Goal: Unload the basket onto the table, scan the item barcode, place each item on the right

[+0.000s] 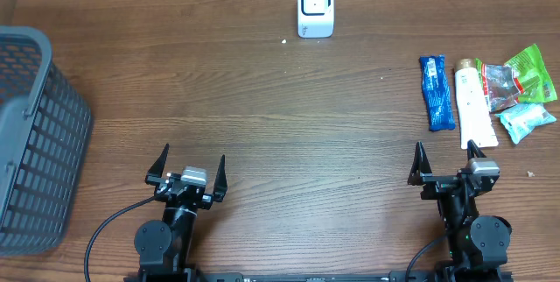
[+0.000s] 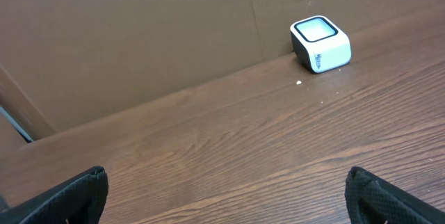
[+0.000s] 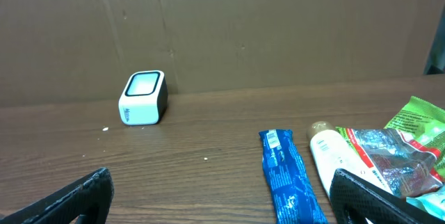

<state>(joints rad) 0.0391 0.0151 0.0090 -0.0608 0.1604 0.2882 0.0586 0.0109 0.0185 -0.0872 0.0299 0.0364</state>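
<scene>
Overhead, a grey plastic mesh basket (image 1: 35, 142) stands at the far left of the brown wood-grain table (image 1: 280, 116). Next comes the left gripper (image 1: 193, 152) near the front edge, fingers spread wide and empty. At the back centre stands a white box-shaped barcode scanner (image 1: 315, 8) with a pale, dark-framed window; the small blue lettering on its side is unreadable. The right gripper (image 1: 445, 146) is likewise spread and empty. Just beyond it lie a blue wrapped bar (image 1: 437, 93) with illegible white print, a white tube with a tan cap (image 1: 473, 105), and crumpled silver-red (image 1: 500, 85), green (image 1: 533, 72) and pale teal packets (image 1: 526, 121).
</scene>
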